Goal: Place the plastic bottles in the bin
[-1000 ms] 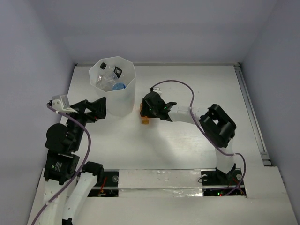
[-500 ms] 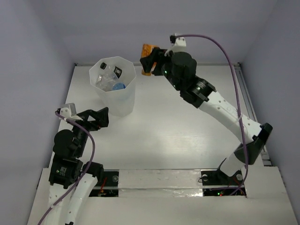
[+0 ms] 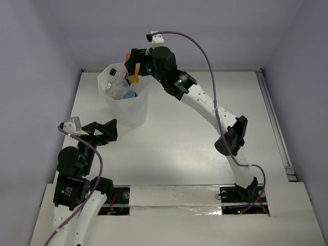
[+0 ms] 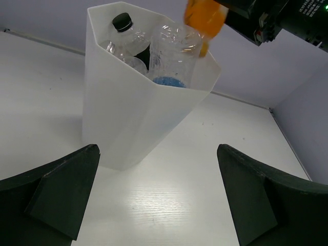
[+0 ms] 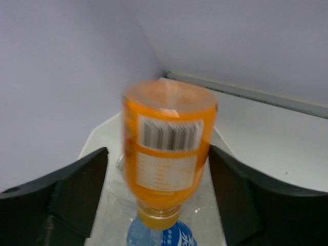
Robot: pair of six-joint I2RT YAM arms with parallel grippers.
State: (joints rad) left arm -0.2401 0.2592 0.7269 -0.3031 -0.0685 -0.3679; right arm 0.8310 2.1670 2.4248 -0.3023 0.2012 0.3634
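Observation:
The bin stands at the back left and holds several bottles: a black-capped one, a clear one and a blue-labelled one. My right gripper hangs over the bin's rim. Its jaws are spread wide. The orange bottle is between them, neck down and blurred, with a gap beside it. It also shows in the left wrist view, just above the bin. My left gripper is open and empty, high above the table in front of the bin.
White walls close in the table at the back and on both sides. A metal rail runs along the right edge. The right arm's purple cable arcs above the table.
My right arm has swung left from the back wall to above the bin with the orange bottle. The bottle now points neck down between spread jaws. The left arm has hardly moved.

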